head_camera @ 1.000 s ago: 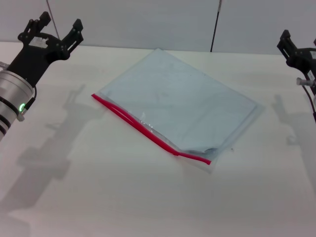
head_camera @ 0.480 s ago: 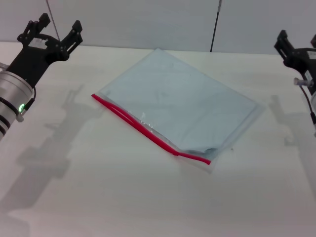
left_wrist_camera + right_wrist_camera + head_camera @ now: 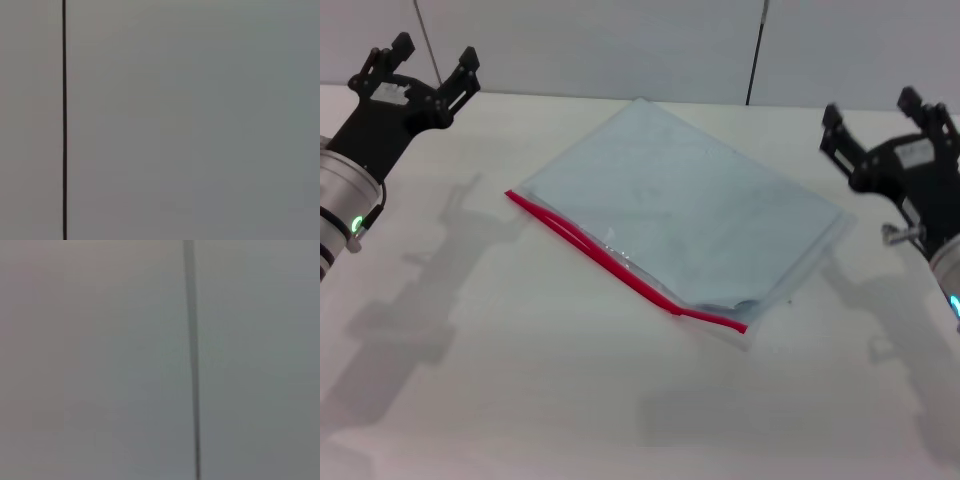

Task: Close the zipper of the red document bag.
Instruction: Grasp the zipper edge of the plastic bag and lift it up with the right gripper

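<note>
The red document bag (image 3: 690,210) lies flat and slanted in the middle of the white table, a translucent pale blue-grey pouch. Its zipper (image 3: 620,262) is a bright red strip along the near long edge, running from the left corner down to the lower right corner. My left gripper (image 3: 416,66) hangs open above the table's far left, well away from the bag. My right gripper (image 3: 872,113) is open too, raised just off the bag's right corner. Both wrist views show only the grey wall.
The white table (image 3: 520,400) stretches wide in front of the bag. A grey wall (image 3: 620,40) with a dark vertical seam (image 3: 756,50) stands behind the table.
My right arm has swung in from the right edge toward the bag, mostly in the last half second. My left gripper has shifted slightly left. The bag has not moved.
</note>
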You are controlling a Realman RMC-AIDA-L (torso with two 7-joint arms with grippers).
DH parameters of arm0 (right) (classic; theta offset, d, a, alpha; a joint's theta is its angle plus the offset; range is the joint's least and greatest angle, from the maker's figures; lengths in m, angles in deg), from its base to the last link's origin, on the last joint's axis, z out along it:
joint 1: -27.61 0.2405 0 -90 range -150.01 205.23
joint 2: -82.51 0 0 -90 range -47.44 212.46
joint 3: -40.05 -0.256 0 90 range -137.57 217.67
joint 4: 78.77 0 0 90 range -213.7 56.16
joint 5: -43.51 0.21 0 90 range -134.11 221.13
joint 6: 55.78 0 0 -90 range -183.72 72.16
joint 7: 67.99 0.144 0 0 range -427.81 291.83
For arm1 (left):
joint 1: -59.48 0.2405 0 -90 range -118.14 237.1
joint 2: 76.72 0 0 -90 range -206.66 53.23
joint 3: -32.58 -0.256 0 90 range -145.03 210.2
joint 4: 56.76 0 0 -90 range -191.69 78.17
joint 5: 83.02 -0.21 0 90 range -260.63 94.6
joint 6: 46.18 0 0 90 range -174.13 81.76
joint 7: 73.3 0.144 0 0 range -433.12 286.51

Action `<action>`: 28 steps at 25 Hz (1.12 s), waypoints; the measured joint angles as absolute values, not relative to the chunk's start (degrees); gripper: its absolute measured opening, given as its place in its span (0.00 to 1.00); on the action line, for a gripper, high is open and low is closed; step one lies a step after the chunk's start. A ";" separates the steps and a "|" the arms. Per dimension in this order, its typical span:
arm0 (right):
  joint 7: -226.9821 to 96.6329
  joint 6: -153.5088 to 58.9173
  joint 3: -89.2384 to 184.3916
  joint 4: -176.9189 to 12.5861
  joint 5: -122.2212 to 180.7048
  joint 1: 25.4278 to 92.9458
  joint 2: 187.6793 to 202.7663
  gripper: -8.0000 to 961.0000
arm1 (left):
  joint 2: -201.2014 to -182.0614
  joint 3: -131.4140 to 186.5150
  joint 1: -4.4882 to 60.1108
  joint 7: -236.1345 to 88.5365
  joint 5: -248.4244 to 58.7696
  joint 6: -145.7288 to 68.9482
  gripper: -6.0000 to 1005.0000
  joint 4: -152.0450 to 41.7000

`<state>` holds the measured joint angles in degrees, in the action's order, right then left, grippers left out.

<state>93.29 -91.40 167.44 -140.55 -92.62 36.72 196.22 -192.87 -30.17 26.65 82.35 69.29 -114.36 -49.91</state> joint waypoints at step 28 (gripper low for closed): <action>91.59 -69.11 174.06 -150.90 -102.64 31.21 191.74 0.91 | -192.38 -30.26 28.02 82.35 69.21 -113.76 0.86 -49.71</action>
